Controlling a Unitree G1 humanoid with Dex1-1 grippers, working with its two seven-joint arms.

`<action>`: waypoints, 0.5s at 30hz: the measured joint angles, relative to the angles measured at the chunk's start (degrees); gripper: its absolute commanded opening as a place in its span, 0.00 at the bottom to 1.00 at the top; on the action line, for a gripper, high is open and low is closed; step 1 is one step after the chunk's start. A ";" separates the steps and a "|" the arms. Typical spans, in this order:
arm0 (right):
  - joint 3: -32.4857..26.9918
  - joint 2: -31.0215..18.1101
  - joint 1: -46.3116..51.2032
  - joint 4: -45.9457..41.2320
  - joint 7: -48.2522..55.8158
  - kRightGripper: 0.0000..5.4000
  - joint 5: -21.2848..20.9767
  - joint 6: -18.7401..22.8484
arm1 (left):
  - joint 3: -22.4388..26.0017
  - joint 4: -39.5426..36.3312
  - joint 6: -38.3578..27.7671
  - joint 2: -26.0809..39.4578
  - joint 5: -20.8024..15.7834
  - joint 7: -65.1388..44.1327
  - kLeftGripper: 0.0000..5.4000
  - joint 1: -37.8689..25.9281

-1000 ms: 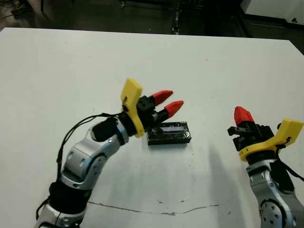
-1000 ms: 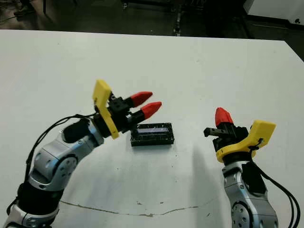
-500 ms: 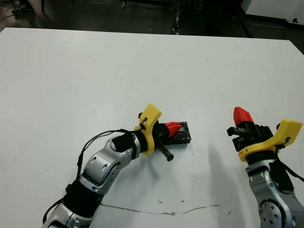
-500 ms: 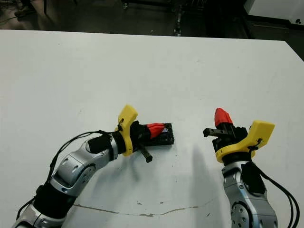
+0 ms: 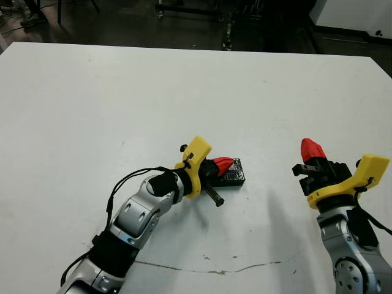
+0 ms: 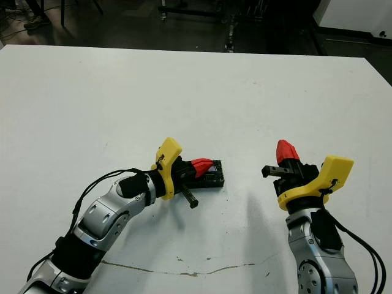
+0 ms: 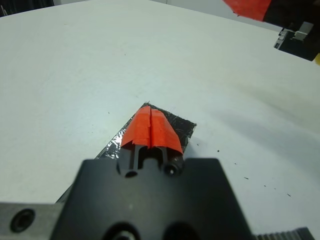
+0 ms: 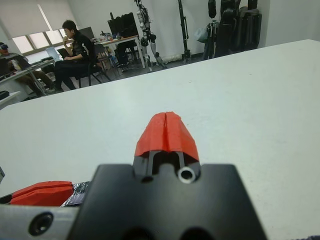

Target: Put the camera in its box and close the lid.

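Observation:
The box (image 5: 236, 174) is a black glossy slab lying flat mid-table; its top also shows in the left wrist view (image 7: 181, 131). My left gripper (image 5: 223, 164) is shut, fingers (image 7: 151, 125) pressed together, with the tips resting on the box's top from its left end. My right gripper (image 5: 312, 149) is shut and empty, held above the table well to the box's right, pointing toward the table's far side. The camera is hidden from view.
The white table (image 5: 122, 98) stretches wide on all sides; its far edge meets a dark floor. A thin dark scratch line (image 5: 208, 267) runs across the near part. People (image 8: 75, 47) sit at desks far beyond the table.
My left gripper, open above the box a second ago, has dropped, shut, and now rests its tips on the box. The right gripper has not moved. The head view has shifted slightly.

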 measured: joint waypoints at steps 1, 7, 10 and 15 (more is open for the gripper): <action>0.00 0.00 0.00 0.00 0.00 0.00 0.00 0.00 | 0.03 0.01 0.01 -0.05 0.01 0.00 0.00 0.00; 0.11 0.00 0.02 0.00 0.03 0.00 0.02 0.00 | 0.40 -0.11 1.73 -0.39 0.09 0.01 0.00 -0.40; 0.25 0.00 0.05 0.00 0.05 0.00 0.02 0.00 | 1.10 -1.71 4.96 -0.61 -0.18 0.66 0.00 -0.44; 0.45 0.01 0.11 0.00 0.05 0.00 0.02 -0.01 | 2.74 -5.89 8.47 -0.22 -2.29 0.18 0.00 0.62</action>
